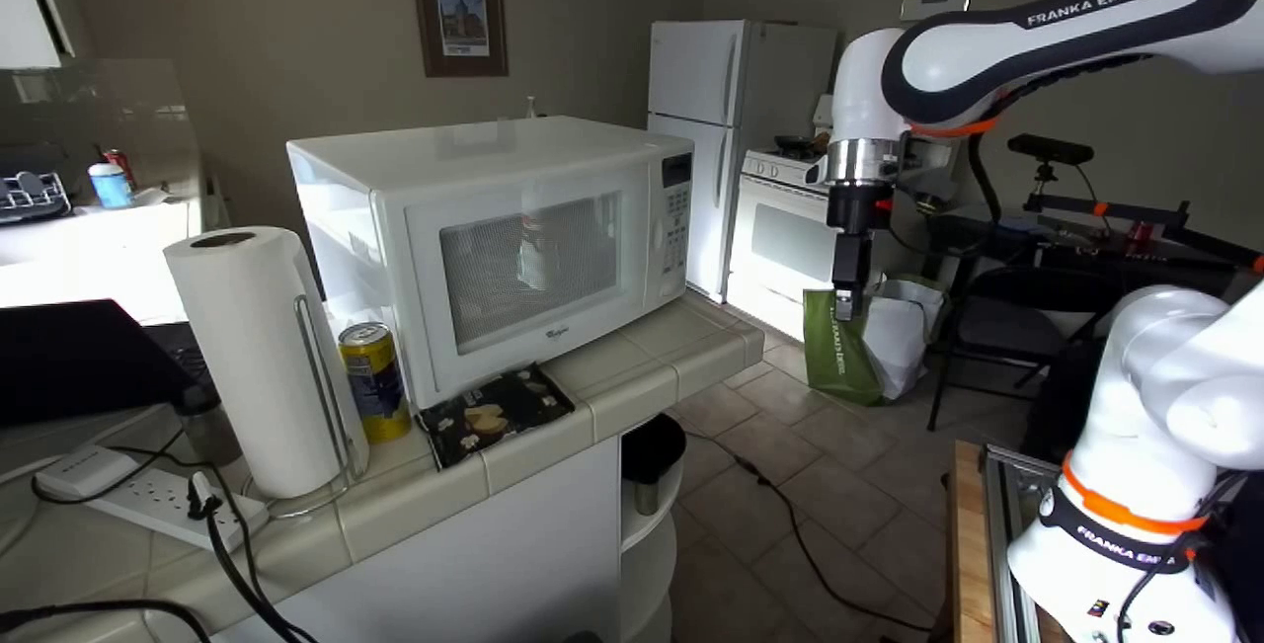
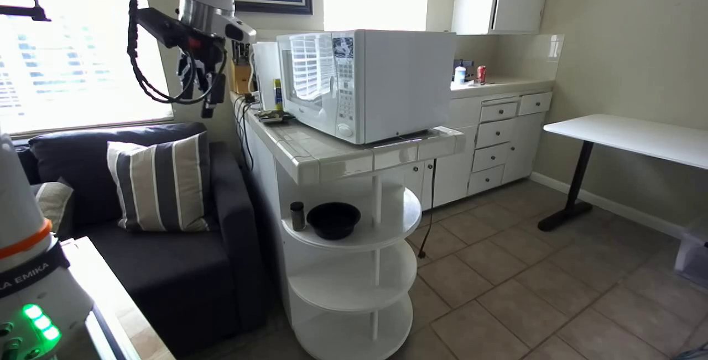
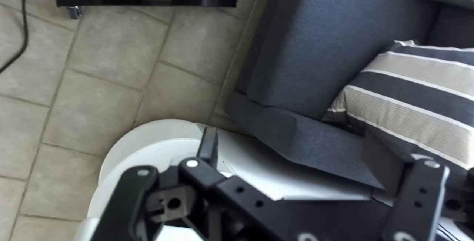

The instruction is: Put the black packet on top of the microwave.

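The black packet (image 1: 499,414) lies flat on the tiled counter in front of the microwave (image 1: 528,263), at its lower left door corner. It has light yellowish markings and also shows small in an exterior view (image 2: 271,116). The white microwave stands on the counter and shows its side in an exterior view (image 2: 406,83). My gripper (image 1: 847,302) hangs pointing down, off the counter and apart from the packet. It also shows in an exterior view (image 2: 198,103). In the wrist view the fingers (image 3: 299,148) are wide apart with nothing between them. Packet and microwave are out of the wrist view.
A yellow can (image 1: 375,381) and a paper towel roll (image 1: 267,366) stand left of the microwave. A power strip (image 1: 148,490) with cables lies at the counter's left. A dark sofa (image 2: 166,260) stands beside the counter. Round shelves (image 2: 354,282) form the counter's end.
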You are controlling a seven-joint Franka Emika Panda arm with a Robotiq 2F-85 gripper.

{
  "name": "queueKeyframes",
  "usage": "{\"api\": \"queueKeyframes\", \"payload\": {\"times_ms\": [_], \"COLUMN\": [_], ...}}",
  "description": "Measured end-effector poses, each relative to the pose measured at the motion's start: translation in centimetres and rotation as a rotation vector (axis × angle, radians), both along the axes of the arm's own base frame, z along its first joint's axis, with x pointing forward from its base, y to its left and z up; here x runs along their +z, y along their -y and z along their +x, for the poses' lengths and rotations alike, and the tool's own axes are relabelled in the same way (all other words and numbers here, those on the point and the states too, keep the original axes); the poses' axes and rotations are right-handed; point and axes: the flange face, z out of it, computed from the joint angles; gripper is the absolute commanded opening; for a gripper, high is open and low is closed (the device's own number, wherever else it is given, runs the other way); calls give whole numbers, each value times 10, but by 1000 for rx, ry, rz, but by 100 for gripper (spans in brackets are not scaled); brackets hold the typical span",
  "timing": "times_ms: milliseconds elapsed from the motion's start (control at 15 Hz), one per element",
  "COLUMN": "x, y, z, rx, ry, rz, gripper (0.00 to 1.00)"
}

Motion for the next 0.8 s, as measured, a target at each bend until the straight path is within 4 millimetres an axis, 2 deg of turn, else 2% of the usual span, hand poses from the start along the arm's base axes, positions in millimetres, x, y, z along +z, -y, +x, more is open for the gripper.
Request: {"api": "queueKeyframes", "payload": {"times_ms": [200,467,800], "x": [6,14,-9], "y": [-22,-65,-114], "z": [21,50,84], "rx": [-62,-152,-269], "ry": [110,283,408], "rz": [91,173,221], "gripper": [100,100,100]}}
